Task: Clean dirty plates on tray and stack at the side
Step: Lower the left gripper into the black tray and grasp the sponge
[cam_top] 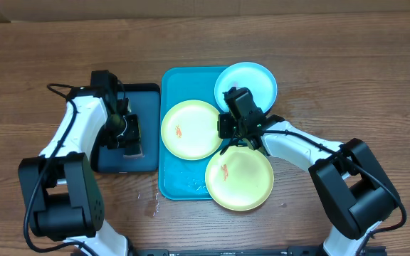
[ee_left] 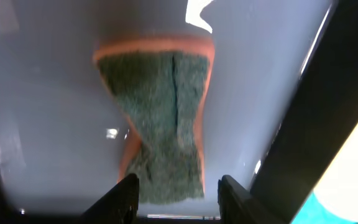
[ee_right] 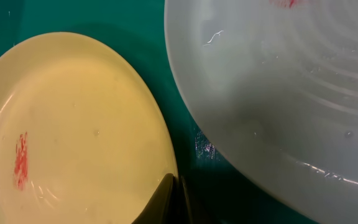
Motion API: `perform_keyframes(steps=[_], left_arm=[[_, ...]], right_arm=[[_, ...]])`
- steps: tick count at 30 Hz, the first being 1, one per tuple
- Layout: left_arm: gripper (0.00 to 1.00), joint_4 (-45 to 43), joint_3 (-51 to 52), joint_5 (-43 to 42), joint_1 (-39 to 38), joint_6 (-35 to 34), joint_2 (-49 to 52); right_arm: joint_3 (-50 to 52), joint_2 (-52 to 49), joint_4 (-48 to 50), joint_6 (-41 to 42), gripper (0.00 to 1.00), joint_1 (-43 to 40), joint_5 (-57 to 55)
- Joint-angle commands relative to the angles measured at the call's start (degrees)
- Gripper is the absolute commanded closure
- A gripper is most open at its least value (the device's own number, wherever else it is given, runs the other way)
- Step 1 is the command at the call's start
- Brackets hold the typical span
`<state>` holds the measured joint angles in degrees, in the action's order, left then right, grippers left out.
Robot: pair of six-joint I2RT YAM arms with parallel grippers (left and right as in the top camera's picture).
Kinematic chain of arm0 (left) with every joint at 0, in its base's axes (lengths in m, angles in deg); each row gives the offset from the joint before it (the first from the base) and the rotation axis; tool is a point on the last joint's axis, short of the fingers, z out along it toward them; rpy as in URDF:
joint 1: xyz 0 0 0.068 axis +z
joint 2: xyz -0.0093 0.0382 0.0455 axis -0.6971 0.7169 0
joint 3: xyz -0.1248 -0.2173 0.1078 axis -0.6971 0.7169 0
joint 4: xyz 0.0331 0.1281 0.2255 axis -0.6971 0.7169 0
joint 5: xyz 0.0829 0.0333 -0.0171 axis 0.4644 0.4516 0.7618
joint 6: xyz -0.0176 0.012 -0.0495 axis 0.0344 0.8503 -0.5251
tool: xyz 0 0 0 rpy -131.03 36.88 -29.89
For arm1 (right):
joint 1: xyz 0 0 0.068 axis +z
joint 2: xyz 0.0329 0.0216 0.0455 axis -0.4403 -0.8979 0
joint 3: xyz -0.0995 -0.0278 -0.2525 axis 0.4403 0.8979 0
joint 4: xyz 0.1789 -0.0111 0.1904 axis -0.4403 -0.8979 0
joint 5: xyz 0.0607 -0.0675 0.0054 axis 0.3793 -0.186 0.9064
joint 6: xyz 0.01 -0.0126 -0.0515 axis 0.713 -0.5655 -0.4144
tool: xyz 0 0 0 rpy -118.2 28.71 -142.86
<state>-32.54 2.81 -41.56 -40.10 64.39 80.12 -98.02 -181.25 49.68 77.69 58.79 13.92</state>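
The turquoise tray [cam_top: 169, 174] holds three plates. A yellow-green plate [cam_top: 184, 139] with an orange-red smear lies at the left, a second smeared yellow-green plate [cam_top: 244, 186] at the front, and a cyan plate [cam_top: 255, 78] at the back. My right gripper [cam_top: 231, 129] is shut on the right rim of the left yellow-green plate [ee_right: 73, 124]; its fingertips [ee_right: 175, 196] pinch that edge. The cyan plate [ee_right: 278, 93] shows pale beside it. My left gripper [ee_left: 179, 193] is open, its fingers either side of the near end of a green and orange sponge [ee_left: 160, 106].
The dark navy tray [cam_top: 144, 96] sits left of the turquoise tray, with the sponge and my left gripper [cam_top: 129, 136] over it. Water drops lie on the turquoise tray's front [cam_top: 191, 186]. Bare wooden table [cam_top: 333, 64] surrounds both trays.
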Motion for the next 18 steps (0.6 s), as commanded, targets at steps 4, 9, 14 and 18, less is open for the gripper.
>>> perform_keyframes(steps=[4,9,14,18], left_arm=[[0.59,-2.29,0.28,0.39,-0.37,1.57,0.90],[0.58,-2.45,0.79,2.60,-0.39,2.14,0.90],[0.58,-3.32,1.07,3.37,-0.39,2.14,0.90],[0.59,-3.54,1.20,3.23,-0.39,2.12,0.90]], right_arm=[[-0.17,-0.35,0.46,0.85,0.94,0.00,-0.09],[-0.17,-0.35,0.46,0.85,0.94,0.00,-0.09],[-0.17,-0.35,0.46,0.85,0.93,0.00,-0.09],[-0.17,-0.35,0.46,0.85,0.93,0.00,-0.11]])
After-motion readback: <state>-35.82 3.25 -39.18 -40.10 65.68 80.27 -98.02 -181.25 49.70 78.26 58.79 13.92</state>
